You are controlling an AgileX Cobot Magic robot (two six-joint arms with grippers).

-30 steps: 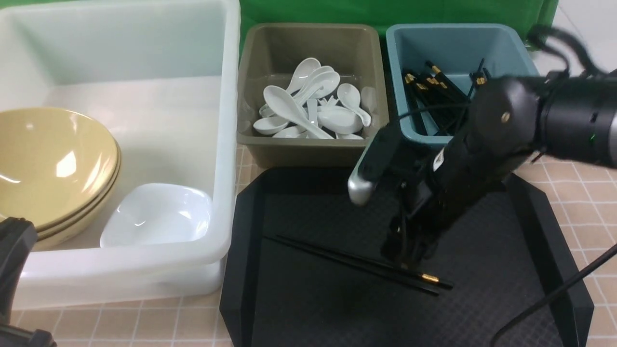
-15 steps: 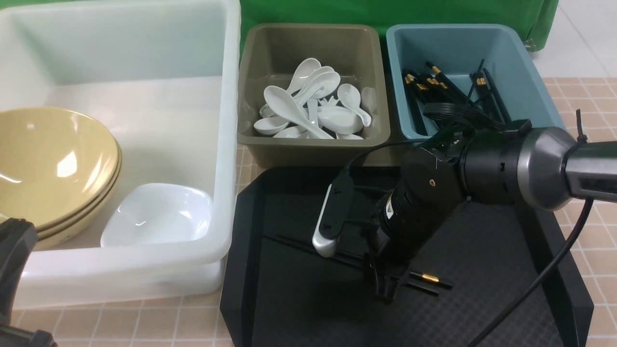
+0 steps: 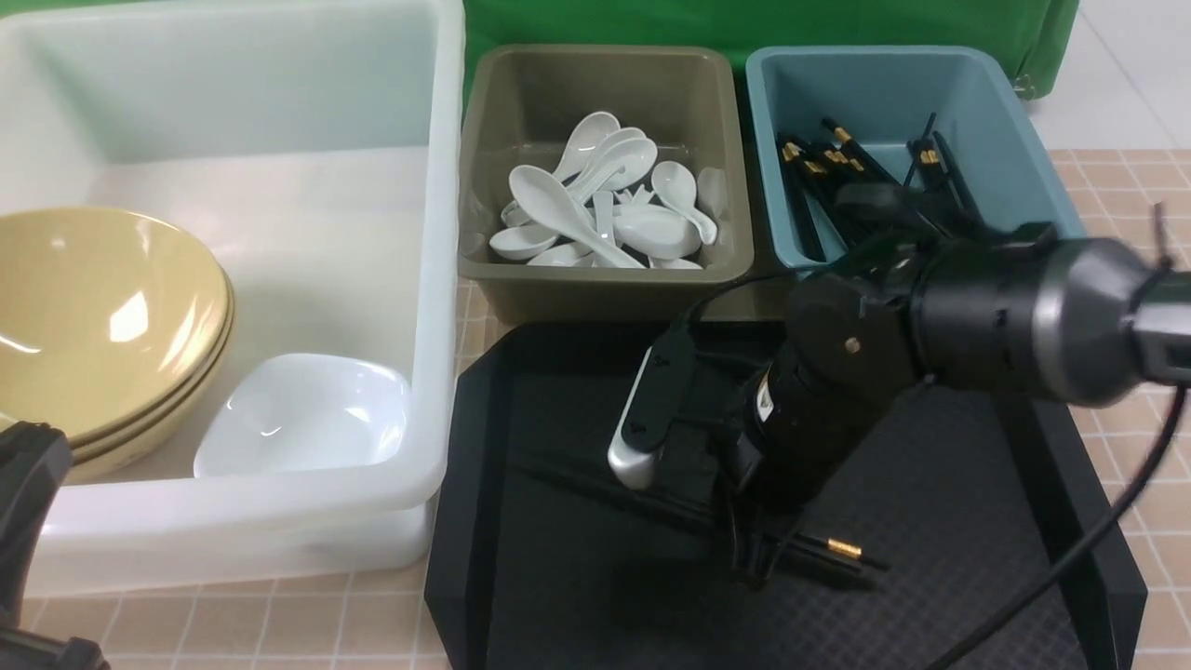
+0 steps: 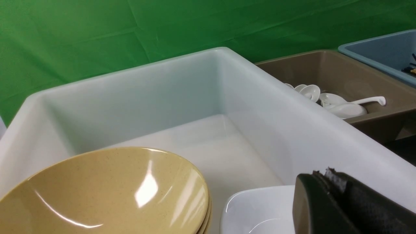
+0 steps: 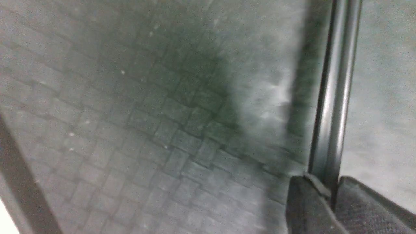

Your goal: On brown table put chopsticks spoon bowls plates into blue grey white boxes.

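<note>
Right end effector [image 3: 756,558] is angled steeply down over the black tray [image 3: 930,577], fingers pinched on the chopsticks [image 3: 819,549] at tray centre. No legible label. Left end effector [image 4: 344,208]: shut and empty.

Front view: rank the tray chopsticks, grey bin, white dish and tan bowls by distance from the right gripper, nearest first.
1. Chopsticks on the black tray, at the right gripper.
2. Grey bin, behind the tray.
3. White dish, in the white tub to the left.
4. Tan bowls, far left in that tub.
</note>
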